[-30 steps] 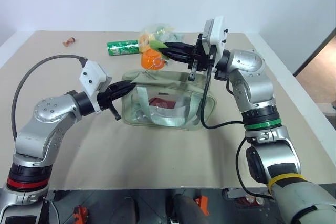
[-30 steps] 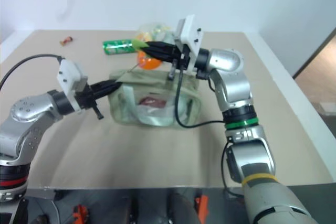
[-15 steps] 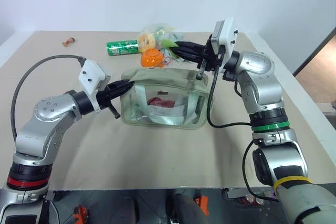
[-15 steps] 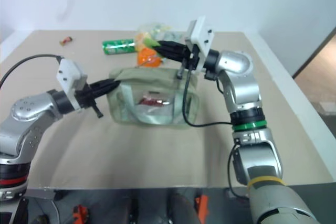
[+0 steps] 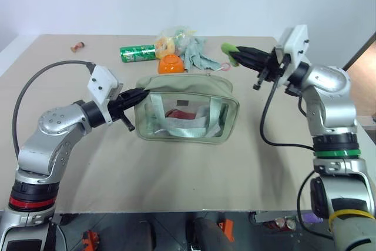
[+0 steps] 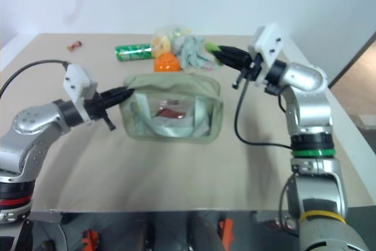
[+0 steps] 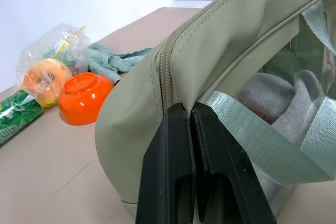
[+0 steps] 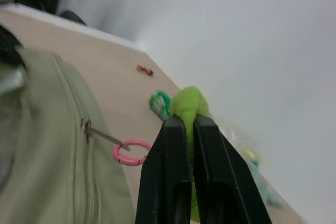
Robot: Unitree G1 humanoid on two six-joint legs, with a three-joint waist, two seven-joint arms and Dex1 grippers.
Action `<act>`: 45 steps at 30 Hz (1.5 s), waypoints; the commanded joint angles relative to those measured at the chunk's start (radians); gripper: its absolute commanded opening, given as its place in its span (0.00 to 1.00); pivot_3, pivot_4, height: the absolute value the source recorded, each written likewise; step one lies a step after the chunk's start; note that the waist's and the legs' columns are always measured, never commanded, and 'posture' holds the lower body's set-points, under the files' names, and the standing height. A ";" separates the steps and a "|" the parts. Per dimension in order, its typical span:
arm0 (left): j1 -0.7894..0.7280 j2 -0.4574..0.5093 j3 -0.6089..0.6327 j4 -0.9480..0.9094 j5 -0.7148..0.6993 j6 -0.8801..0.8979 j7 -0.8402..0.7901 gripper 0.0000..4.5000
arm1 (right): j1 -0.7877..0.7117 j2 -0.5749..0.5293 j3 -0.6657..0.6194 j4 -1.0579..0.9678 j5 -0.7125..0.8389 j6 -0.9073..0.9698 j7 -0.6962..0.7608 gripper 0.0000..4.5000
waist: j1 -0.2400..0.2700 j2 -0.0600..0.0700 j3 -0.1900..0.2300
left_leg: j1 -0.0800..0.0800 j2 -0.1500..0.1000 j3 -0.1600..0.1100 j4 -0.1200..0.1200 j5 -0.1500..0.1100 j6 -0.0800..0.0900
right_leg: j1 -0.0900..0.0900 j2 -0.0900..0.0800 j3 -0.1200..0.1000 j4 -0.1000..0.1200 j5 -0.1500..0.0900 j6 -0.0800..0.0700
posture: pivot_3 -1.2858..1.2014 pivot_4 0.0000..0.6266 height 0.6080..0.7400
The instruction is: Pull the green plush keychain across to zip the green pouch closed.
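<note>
So right now I'm holding the green pouch (image 5: 187, 109) steady on the tabletop (image 5: 176, 174) with my left tool (image 5: 141, 93), fingers pinched together on the fabric at the pouch's left end, right by where the zipper track starts. The pouch is sitting upright in the middle of the tabletop, and through the clear side panel something red and a strap are showing.

My right tool (image 5: 234, 57) is clamped on the green plush keychain (image 5: 228, 47), holding it up in the air off past the pouch's right end. In the right wrist view the plush is poking out above my fingertips (image 8: 176, 129), and a pink ring (image 8: 131, 152) is hanging between it and the metal zipper pull (image 8: 100, 134) on the pouch's top.

Behind the pouch there's an orange bowl (image 5: 170, 63), a green drink can (image 5: 138, 53) lying on its side, a plastic bag of stuff (image 5: 170, 40) and a pale grey-green cloth (image 5: 200, 56).
</note>
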 commanded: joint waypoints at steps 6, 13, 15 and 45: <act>-0.002 0.004 0.037 -0.021 -0.009 -0.008 0.005 0.00 | 0.201 -0.125 -0.140 -0.125 -0.006 0.032 -0.072 0.00 | -0.001 0.000 0.000 | 0.001 0.000 0.000 0.000 0.000 0.000 | 0.000 0.001 0.000 0.000 0.000 0.000 | 0.52 0.24 1.00; 0.014 0.011 0.040 -0.027 -0.009 -0.005 0.006 0.00 | 0.357 -0.191 -0.167 -0.117 -0.044 -0.007 -0.077 0.00 | 0.000 0.000 0.000 | 0.002 -0.001 0.000 0.000 0.000 0.000 | 0.001 0.001 0.000 0.000 0.000 0.001 | 0.52 0.24 1.00; 0.019 0.013 0.044 -0.030 -0.011 -0.004 0.005 0.00 | 0.388 -0.196 -0.176 -0.120 -0.043 -0.010 -0.088 0.00 | 0.000 0.000 0.000 | 0.002 -0.001 0.001 0.000 0.000 0.000 | 0.001 0.000 0.000 0.000 0.000 0.001 | 0.52 0.24 1.00; 0.034 -0.006 0.017 -0.061 -0.012 0.009 0.032 0.00 | 0.601 -0.099 0.043 -0.214 -0.194 -0.163 -0.104 0.00 | -0.001 -0.001 -0.001 | 0.008 0.000 0.000 0.000 0.000 0.000 | 0.006 0.001 0.000 0.000 0.000 0.001 | 0.52 0.24 1.00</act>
